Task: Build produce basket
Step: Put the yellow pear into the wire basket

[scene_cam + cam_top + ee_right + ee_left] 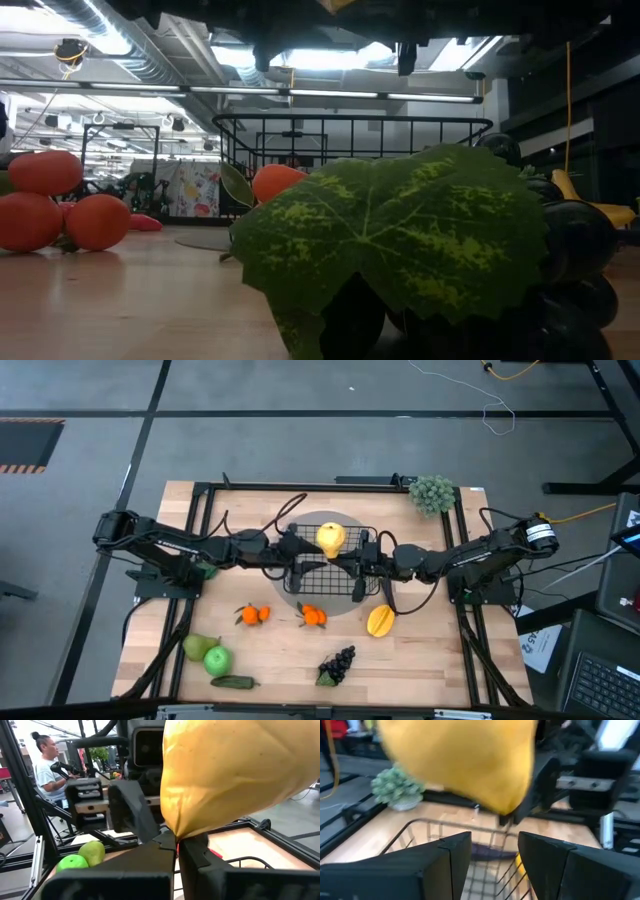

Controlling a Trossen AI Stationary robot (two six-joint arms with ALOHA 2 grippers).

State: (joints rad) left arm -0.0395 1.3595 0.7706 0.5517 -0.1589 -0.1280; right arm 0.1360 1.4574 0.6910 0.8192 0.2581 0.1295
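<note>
Table (280, 660): pale wood, dark-framed.
Basket (300, 575): set on a grey disc (345, 605) at mid-table.
Oranges (252, 615): placed in front of the basket.
Grapes (338, 664): laid nearer the front edge.
Bushy cluster (432, 493): stood behind the basket.

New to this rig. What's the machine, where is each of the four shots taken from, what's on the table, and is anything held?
Two dark robot arms work at a wooden table.

Views: one from overhead, one level with the tabletop, one on each wrist.

The right gripper is shut on the tip of a yellow fruit, holding it over the black wire basket. The left gripper is open beside it, holding nothing.

On the table: oranges, more oranges, another yellow fruit, dark grapes, a pear, a green apple, a cucumber and a grey-green bush.
</note>
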